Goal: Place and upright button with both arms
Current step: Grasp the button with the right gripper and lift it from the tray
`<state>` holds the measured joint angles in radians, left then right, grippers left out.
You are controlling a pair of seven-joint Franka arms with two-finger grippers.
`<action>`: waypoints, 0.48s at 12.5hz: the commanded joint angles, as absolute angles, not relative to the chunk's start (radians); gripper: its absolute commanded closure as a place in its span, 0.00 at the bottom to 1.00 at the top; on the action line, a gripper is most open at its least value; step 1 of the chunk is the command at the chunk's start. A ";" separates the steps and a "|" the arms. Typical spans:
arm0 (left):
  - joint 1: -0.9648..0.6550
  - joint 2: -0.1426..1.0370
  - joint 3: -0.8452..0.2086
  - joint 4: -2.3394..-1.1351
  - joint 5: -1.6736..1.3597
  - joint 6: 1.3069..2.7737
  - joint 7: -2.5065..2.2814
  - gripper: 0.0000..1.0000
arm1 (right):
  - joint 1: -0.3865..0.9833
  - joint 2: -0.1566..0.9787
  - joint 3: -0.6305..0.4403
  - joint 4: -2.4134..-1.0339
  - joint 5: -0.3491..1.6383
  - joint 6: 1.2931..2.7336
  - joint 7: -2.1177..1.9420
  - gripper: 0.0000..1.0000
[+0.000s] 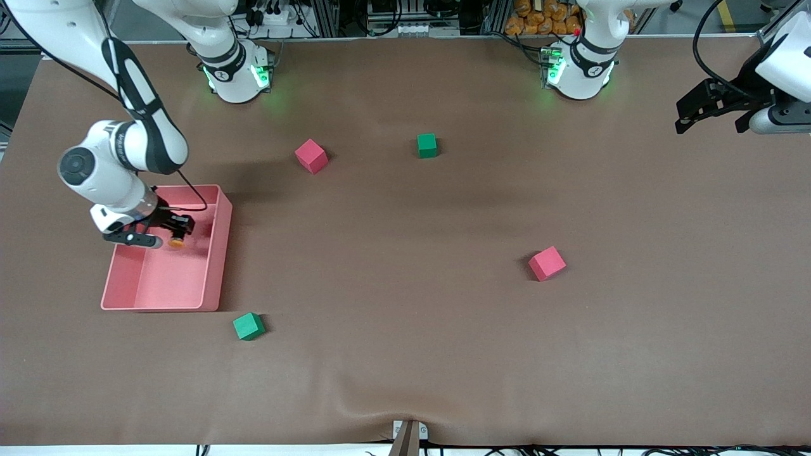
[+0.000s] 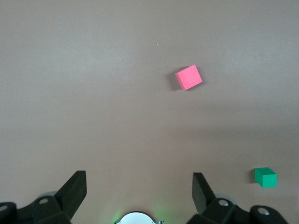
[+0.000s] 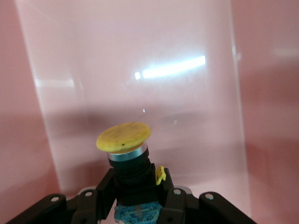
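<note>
Two grippers are mine, and only one is busy. My right gripper [image 1: 170,233] hangs inside the pink tray [image 1: 215,253] at the right arm's end of the table, jaws clamped on the black body of the button [image 3: 125,149], its orange cap [image 1: 177,242] pointing sideways. My left gripper [image 1: 713,111] waits up in the air over the left arm's end of the table, jaws spread wide with nothing between them. Out on the brown table [image 1: 405,354] sit two red cubes [image 1: 311,156] [image 1: 547,263] and two green cubes [image 1: 427,145] [image 1: 248,326], all well apart.
</note>
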<state>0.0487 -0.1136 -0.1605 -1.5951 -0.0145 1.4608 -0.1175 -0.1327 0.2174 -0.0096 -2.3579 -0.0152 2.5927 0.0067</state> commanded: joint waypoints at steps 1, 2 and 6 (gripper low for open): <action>0.051 -0.112 -0.170 -1.577 0.002 1.443 -0.117 0.00 | -0.101 0.167 -0.003 -2.263 -0.020 2.461 -0.006 0.99; 0.051 -0.110 -0.170 -1.577 0.002 1.442 -0.118 0.00 | -0.066 0.173 -0.003 -2.187 -0.020 2.379 -0.003 0.99; 0.049 -0.106 -0.172 -1.582 0.002 1.443 -0.118 0.00 | 0.113 0.251 -0.002 -1.874 -0.012 2.090 0.046 0.97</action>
